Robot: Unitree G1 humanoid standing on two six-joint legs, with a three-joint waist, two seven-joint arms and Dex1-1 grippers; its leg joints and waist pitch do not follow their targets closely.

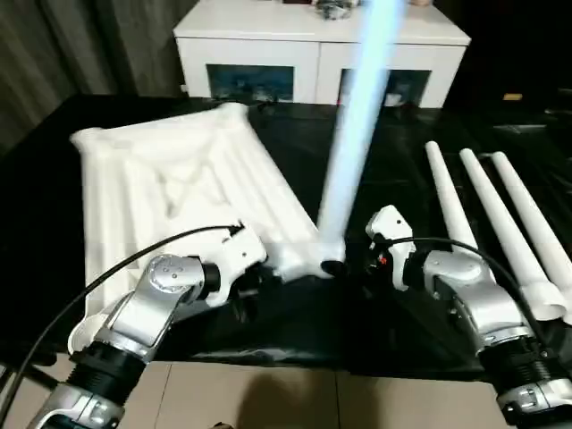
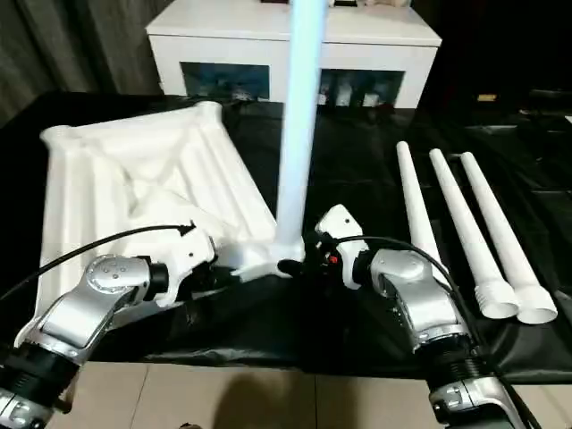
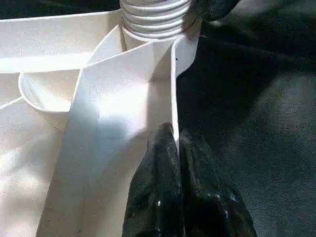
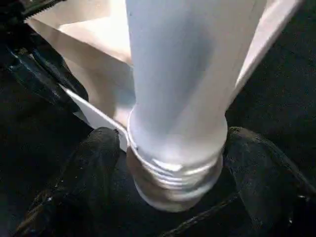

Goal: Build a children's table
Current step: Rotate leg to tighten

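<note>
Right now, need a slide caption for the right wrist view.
Right gripper fingers flank the threaded base of an upright leg at the tabletop corner socket.

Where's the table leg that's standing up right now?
In the head view the upright leg stands near the middle, its threaded base at the near corner socket of the upturned table top, between the two grippers; three spare legs lie to its right.

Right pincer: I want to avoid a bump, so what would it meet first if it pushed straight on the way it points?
Probably the threaded base of the upright white tapered plastic leg, standing between the right pincer's open black fingers.
</note>
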